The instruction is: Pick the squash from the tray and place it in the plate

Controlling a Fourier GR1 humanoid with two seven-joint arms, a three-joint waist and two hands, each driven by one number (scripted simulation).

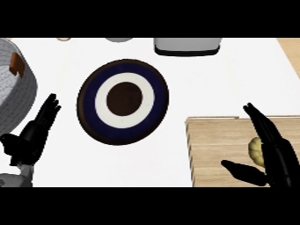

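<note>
Right hand (279,151) lies over the wooden tray (210,145) at the lower right of the head view, fingers straight and extended toward the far side of the counter, thumb (243,172) spread out to the left; the hand is released and grasps nothing. Between thumb and fingers, at the left edge of the palm, the yellow squash (256,150) rests on the tray surface, with its right side hidden behind the hand; whether the palm touches it cannot be told. Largest on the white counter (210,83) is a grey, round, textured vessel (3,92) at the left edge, cut off by the view, with a brown item (14,64) at its rim. Next in size, the tray occupies the lower right corner, its light frame visible along the far and left sides. Left of the tray and apart from it, the plate (123,102) lies at centre, with a dark rim, a navy band, a white ring and a dark brown middle, and it carries nothing. A grey appliance with a black base (186,46) stands at the far edge. Left hand (32,134) shows at the lower left, between vessel and plate, open with fingers straight and pointing away, resting.
</note>
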